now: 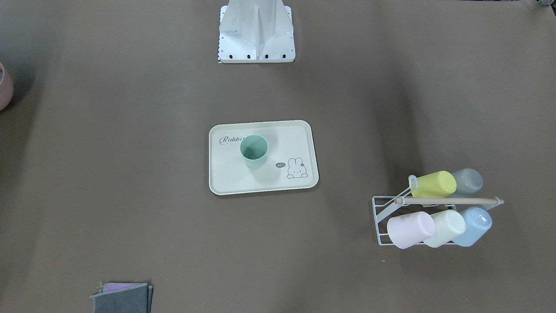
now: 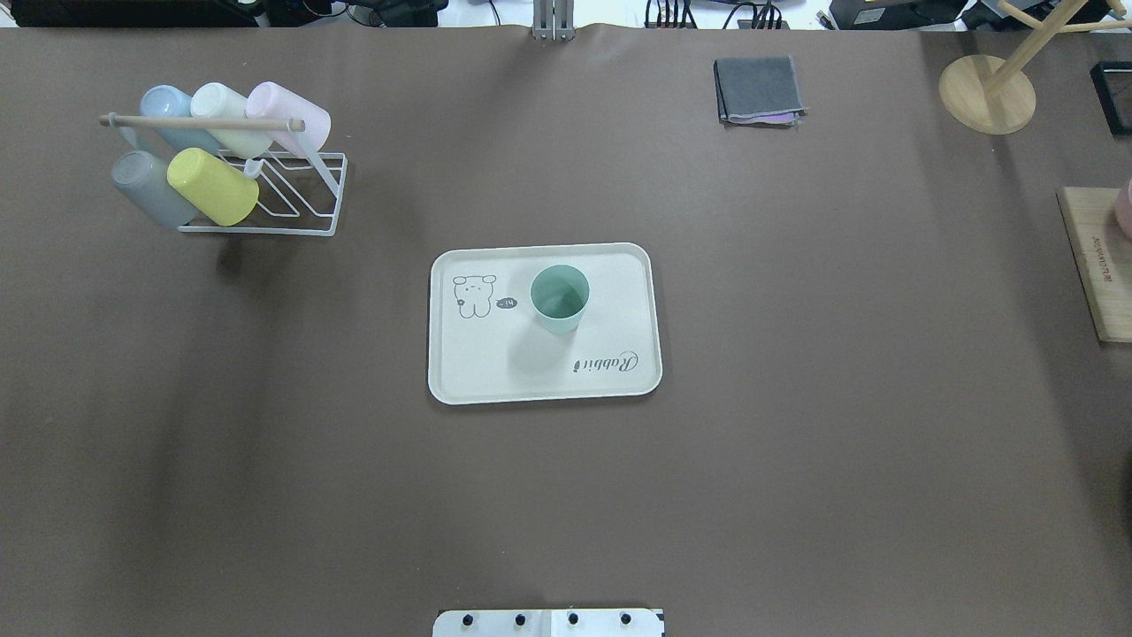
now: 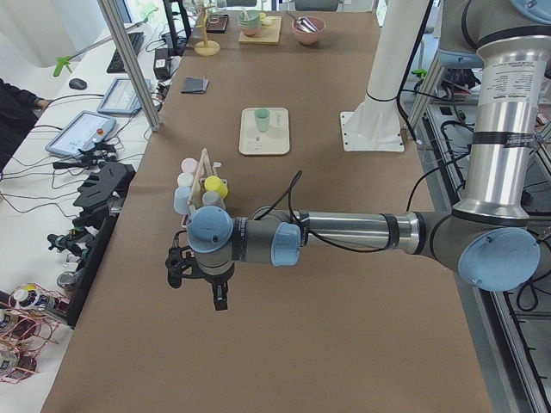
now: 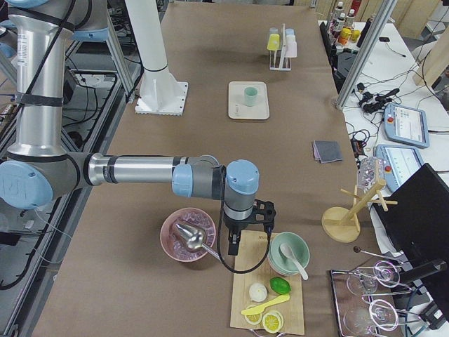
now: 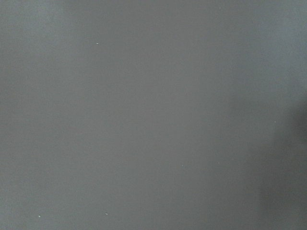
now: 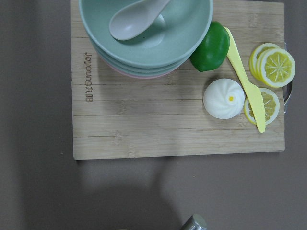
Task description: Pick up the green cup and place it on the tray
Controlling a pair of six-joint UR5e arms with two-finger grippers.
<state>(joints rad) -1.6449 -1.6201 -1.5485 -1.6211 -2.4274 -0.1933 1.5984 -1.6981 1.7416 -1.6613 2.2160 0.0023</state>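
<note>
The brown table (image 2: 796,398) on my overhead feed has the tray (image 2: 478,372) at its middle. The green cup (image 2: 559,299) stands upright on it, just toward twelve o'clock of centre. A cup rack (image 2: 301,190) sits at ten o'clock. The left gripper (image 3: 207,288) and right gripper (image 4: 242,239) hang well apart from the tray; I cannot tell how either's jaws stand.

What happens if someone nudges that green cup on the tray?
The green cup looks empty and plastic, so probably light. It stands upright on the tray, tapering toward its base, so a high push might tip it.
</note>
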